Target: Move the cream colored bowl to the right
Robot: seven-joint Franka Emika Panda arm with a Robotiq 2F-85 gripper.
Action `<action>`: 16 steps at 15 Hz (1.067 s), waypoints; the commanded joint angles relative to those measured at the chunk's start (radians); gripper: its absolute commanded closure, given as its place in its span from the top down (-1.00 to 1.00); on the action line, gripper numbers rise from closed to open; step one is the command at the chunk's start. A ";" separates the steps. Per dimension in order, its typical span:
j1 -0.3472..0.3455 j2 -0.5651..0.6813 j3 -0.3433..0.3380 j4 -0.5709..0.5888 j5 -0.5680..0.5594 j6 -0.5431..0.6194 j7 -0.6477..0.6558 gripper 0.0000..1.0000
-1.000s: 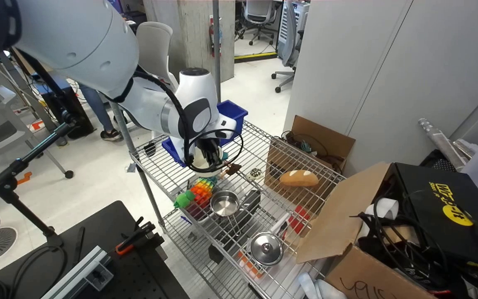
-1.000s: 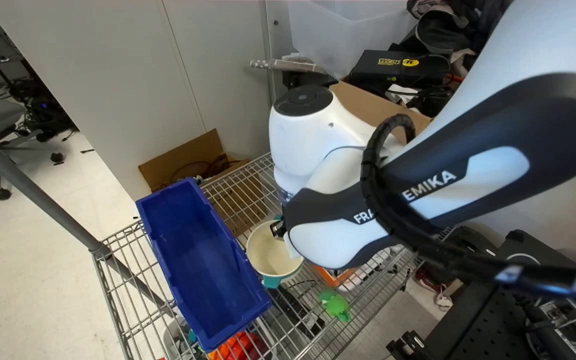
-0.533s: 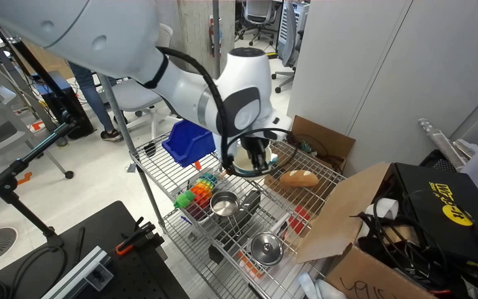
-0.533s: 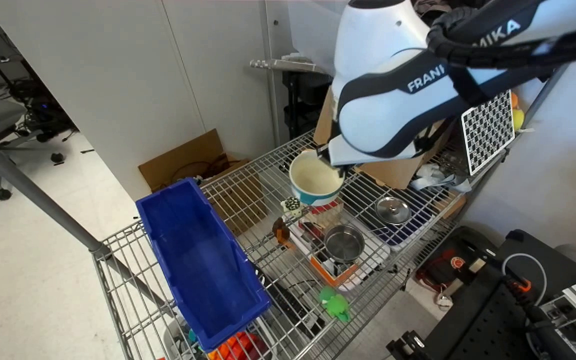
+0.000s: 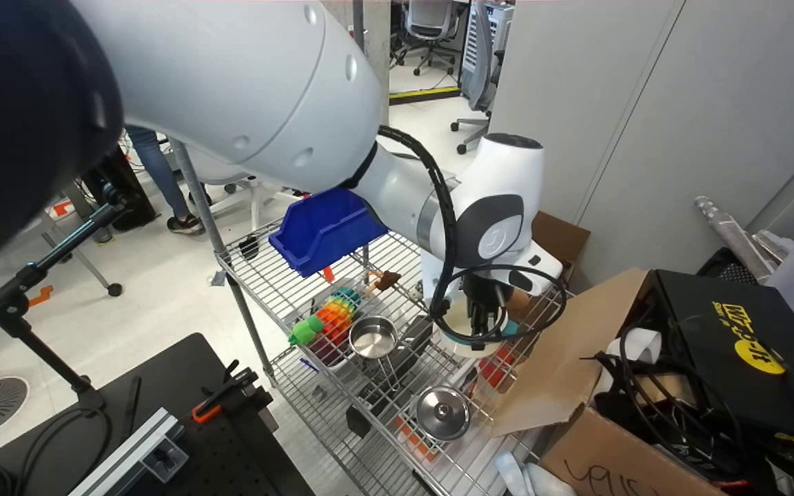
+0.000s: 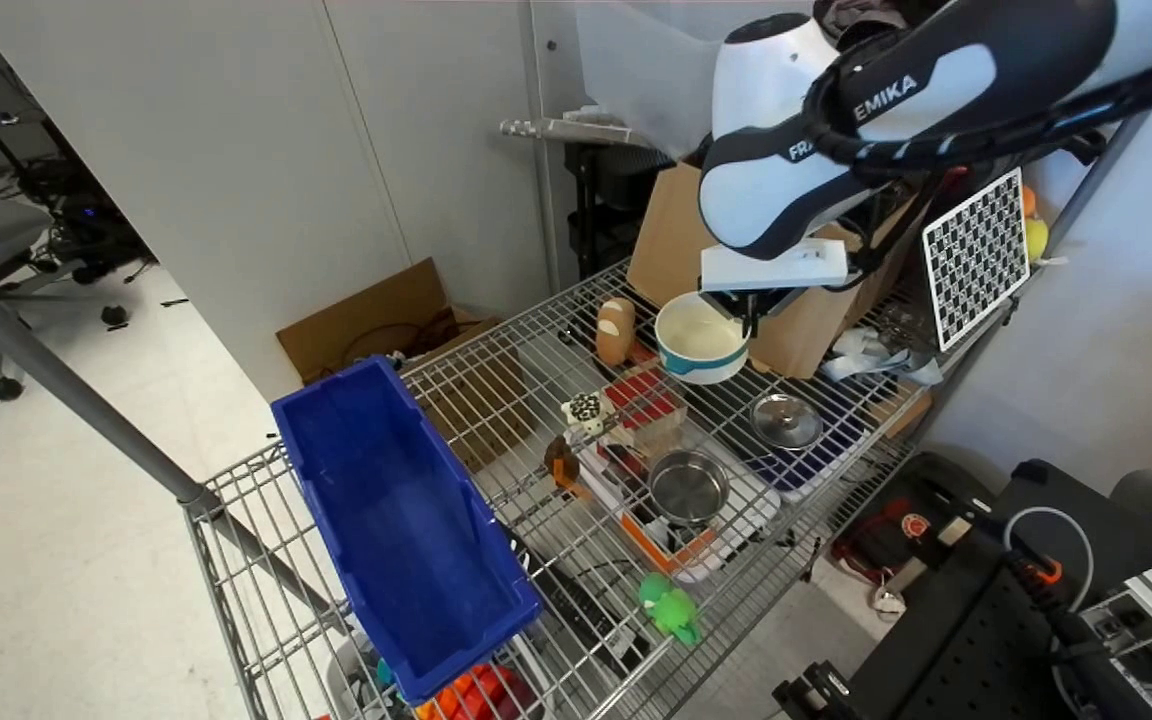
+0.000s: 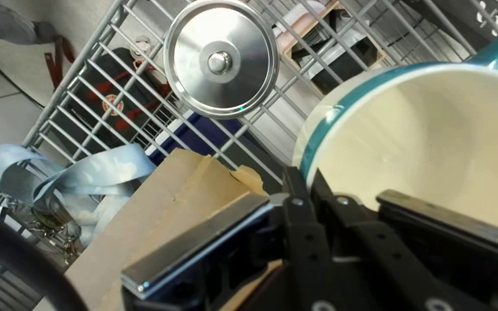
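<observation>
The cream colored bowl (image 6: 700, 332) is round, with a cream inside and a teal band below its rim. It also shows in an exterior view (image 5: 457, 321), partly hidden by my gripper and a cable, and at the right of the wrist view (image 7: 404, 138). My gripper (image 7: 305, 173) is shut on the bowl's rim, one finger inside and one outside. In the exterior views the gripper (image 6: 751, 322) (image 5: 483, 324) points down at the bowl's edge. The bowl hangs above the wire shelf, roughly level; its exact height is hard to tell.
A steel lid (image 7: 222, 62) lies on the shelf near the bowl. A cardboard flap (image 7: 162, 211) rises close beside my gripper. A toy bread loaf (image 6: 616, 330), a steel pot (image 6: 688, 487) and small toys sit on the shelf. A blue bin (image 6: 406, 530) stands at the far end.
My gripper has carried the bowl from beside the blue bin, past the toys, to the cardboard box end of the shelf near the bread and lid. It stays shut on the rim.
</observation>
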 commanded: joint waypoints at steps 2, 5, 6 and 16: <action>0.007 0.151 0.000 0.173 0.017 -0.111 0.058 -0.97; 0.009 0.220 -0.002 0.255 0.015 -0.151 0.084 -0.97; 0.010 0.242 -0.005 0.280 0.010 -0.163 0.092 -0.97; -0.006 0.220 0.014 0.309 0.020 -0.252 0.075 0.48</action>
